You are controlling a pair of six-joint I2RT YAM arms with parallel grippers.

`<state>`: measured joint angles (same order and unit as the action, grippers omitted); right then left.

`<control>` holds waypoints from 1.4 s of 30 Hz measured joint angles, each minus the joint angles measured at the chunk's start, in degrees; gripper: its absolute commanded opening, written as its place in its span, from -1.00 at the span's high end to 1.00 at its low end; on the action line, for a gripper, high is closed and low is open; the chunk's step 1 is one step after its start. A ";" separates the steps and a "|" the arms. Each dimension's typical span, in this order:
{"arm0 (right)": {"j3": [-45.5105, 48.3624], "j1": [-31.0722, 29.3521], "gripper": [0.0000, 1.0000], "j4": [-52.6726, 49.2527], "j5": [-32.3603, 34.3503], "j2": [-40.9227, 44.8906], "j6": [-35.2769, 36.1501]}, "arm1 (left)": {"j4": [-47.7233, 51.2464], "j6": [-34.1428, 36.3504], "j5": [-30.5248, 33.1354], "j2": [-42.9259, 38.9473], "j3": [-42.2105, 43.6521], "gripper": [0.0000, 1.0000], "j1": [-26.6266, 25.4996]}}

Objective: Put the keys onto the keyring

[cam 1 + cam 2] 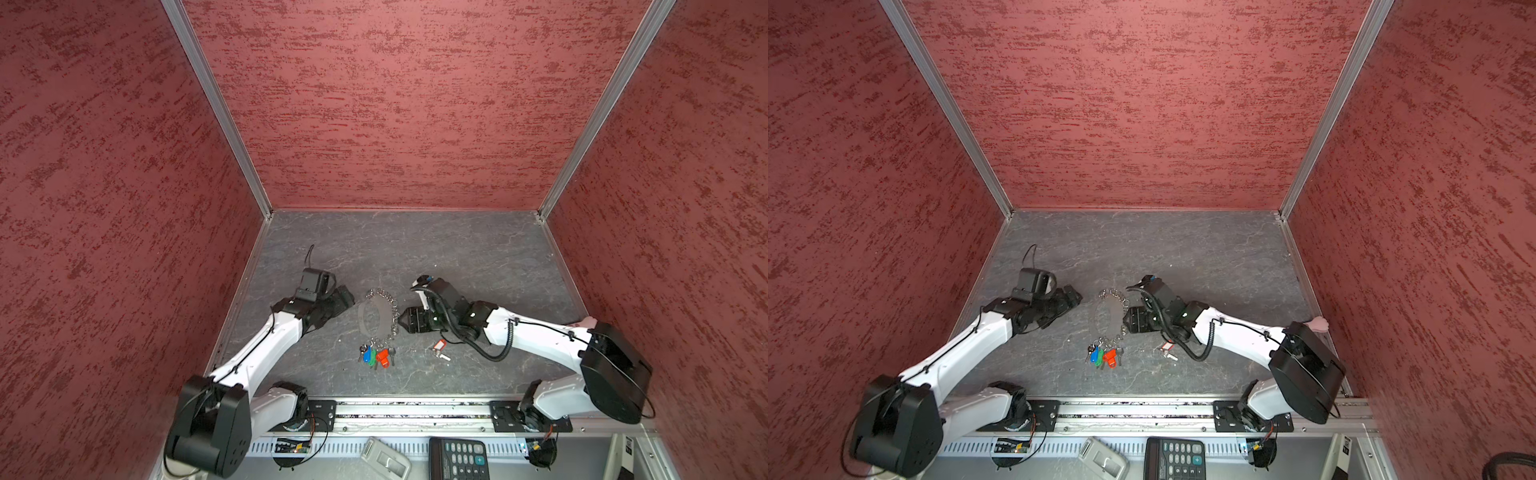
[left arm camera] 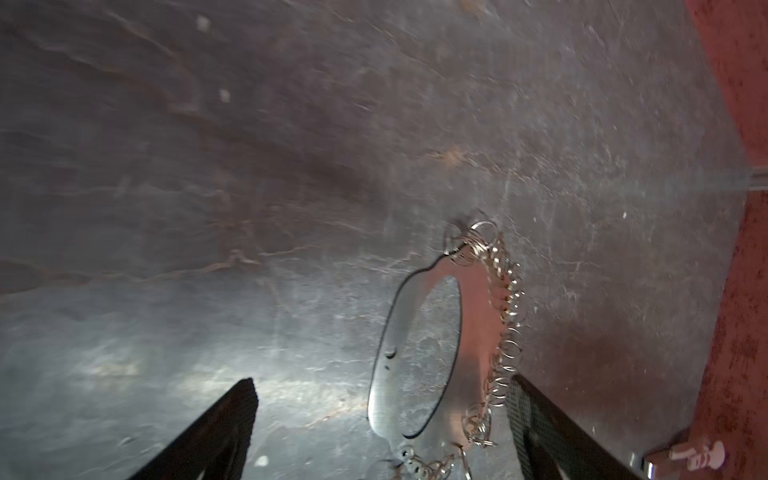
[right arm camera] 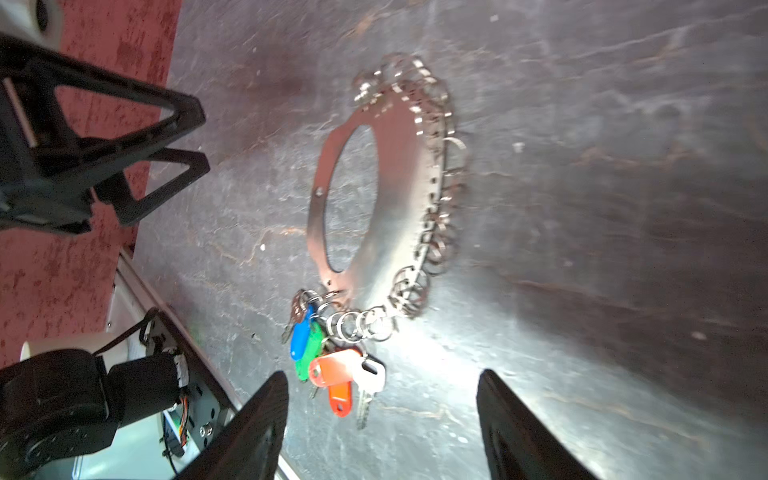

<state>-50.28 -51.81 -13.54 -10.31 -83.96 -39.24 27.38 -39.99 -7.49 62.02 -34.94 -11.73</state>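
A dark grey marbled desk [image 1: 457,257] boxed in by mottled red walls [image 1: 374,104] has the keyring [image 1: 368,322] flat at its centre, and the keys [image 1: 439,345] with the red tag lie loose just lower right of it. Only the top views catch that red tag, while the right wrist view shows the keyring as a shiny holed plate fringed with small rings. The left hand [image 1: 347,299] lies low at the keyring's left, fingers spread wide, and the right hand [image 1: 402,321] points at it from the right, fingers apart too
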 measured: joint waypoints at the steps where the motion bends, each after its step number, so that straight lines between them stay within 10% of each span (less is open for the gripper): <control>1: -1.70 -1.25 -0.33 -1.07 -0.15 -1.16 -0.09 | -0.50 0.07 0.00 -2.23 1.68 -0.89 1.42; 16: -20.63 -8.44 0.38 -15.32 -1.09 -19.02 -4.55 | -7.80 5.25 -3.21 -13.44 11.52 -0.99 8.31; 42: -28.83 -8.87 0.42 -27.32 8.02 -29.75 -9.84 | -10.69 6.45 -4.09 -17.14 13.18 -0.99 7.10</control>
<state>-79.11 -60.69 -40.86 -2.28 -113.71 -49.08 16.69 -33.54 -11.57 44.88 -21.76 -4.62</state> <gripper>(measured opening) 0.275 0.996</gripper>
